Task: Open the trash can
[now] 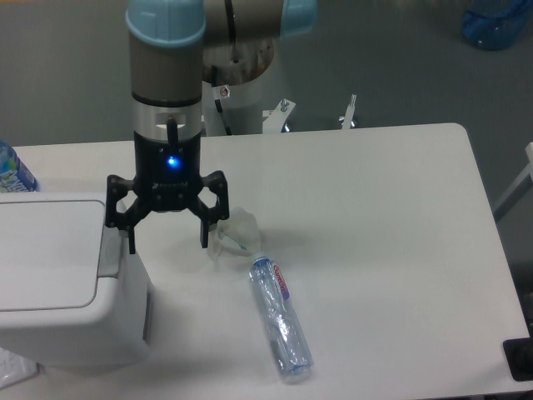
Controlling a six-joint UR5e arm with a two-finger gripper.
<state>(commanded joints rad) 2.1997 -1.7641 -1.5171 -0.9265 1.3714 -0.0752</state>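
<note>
The trash can (58,283) is a large boxy white bin at the left edge of the table, its flat lid down. Its grey push bar (109,251) runs along the lid's right edge. My gripper (166,242) points down at a slant with its two black fingers spread wide and nothing between them. The left fingertip (131,242) hangs just right of the push bar, at about its height; I cannot tell if it touches. The right fingertip (202,240) is over the table.
A clear plastic bottle (280,318) lies on its side on the white table (375,217). A crumpled clear plastic piece (235,231) sits just right of the gripper. A blue-labelled bottle (12,171) stands behind the bin.
</note>
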